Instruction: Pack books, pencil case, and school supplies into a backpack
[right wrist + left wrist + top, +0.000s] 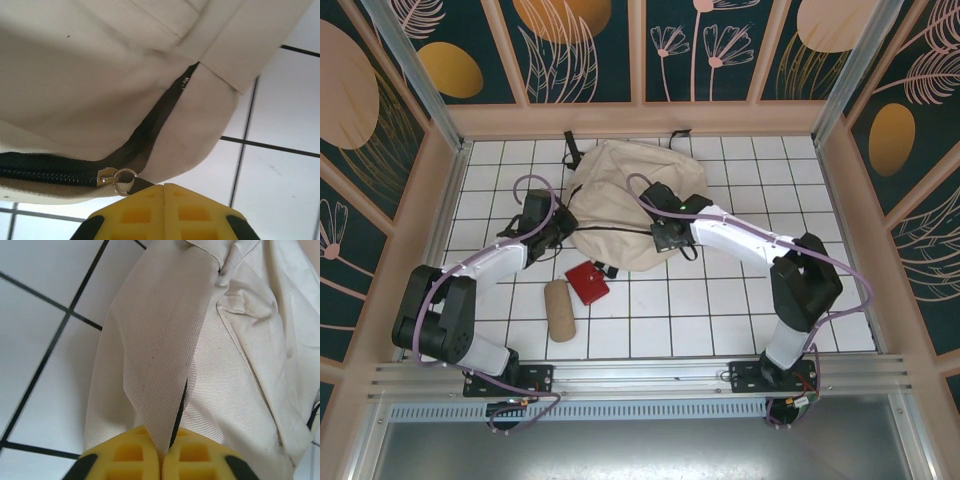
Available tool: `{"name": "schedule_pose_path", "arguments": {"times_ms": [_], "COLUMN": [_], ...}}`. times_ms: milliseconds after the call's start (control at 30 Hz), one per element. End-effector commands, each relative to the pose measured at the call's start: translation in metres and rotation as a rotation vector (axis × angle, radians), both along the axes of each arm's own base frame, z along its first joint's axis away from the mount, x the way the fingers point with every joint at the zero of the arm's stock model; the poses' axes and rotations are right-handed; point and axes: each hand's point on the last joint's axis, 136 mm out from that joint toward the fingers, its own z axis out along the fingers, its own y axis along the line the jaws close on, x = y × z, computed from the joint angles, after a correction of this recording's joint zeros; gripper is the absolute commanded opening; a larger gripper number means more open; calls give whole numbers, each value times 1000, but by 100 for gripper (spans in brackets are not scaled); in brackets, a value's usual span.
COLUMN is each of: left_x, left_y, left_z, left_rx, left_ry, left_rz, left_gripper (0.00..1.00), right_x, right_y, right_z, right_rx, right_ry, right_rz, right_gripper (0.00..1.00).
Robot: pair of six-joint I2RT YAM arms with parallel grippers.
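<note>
One pencil case (559,310), one red square (587,282), one backpack (620,195) — left claw (162,454) pinching it, right claw (164,194) its zipper pull (123,181).

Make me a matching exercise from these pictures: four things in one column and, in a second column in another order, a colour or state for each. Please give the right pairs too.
Things
1. backpack
2. pencil case
3. red square
4. right gripper

Descriptions
A. tan, roll-shaped
B. shut on the zipper pull
C. cream fabric, the biggest thing
D. flat, lying beside the pencil case

Pairs: 1-C, 2-A, 3-D, 4-B
</note>
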Motion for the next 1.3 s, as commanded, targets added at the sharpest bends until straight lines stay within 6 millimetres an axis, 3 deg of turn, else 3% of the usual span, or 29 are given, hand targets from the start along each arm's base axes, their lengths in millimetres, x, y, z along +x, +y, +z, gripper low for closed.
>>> {"name": "schedule_pose_path", "arguments": {"times_ms": [0,100,200,433,567,700,967,1067,1167,1267], "left_x": [9,-1,-19,-56,-55,-50,-27,-26,-31,-39], "left_y": [11,8,-1,-36,-64,-72,-75,-69,-56,-49], "left_z": [13,21,23,24,32,23,13,-3,-20,-34], "left_rx": [62,31,-42,-224,-301,-310,-298,-273,-228,-198], "left_ry": [-24,-10,27,65,41,57,48,74,100,126], "left_rz": [11,-3,-33,-101,-156,-132,-83,-40,11,33], "left_gripper": [30,57,69,76,76,75,68,54,30,17], "right_x": [-6,-6,-7,-26,-35,-35,-38,-36,-31,-23], "right_y": [43,60,70,81,77,67,58,47,27,8], "right_z": [10,26,41,59,59,58,48,43,36,31], "right_rx": [139,204,261,362,369,331,268,203,93,-17], "right_ry": [18,-2,-16,11,30,14,10,0,-19,-45], "right_rz": [108,136,161,246,270,252,257,249,222,184], "right_gripper": [0,0,0,0,0,0,0,0,0,0]}}
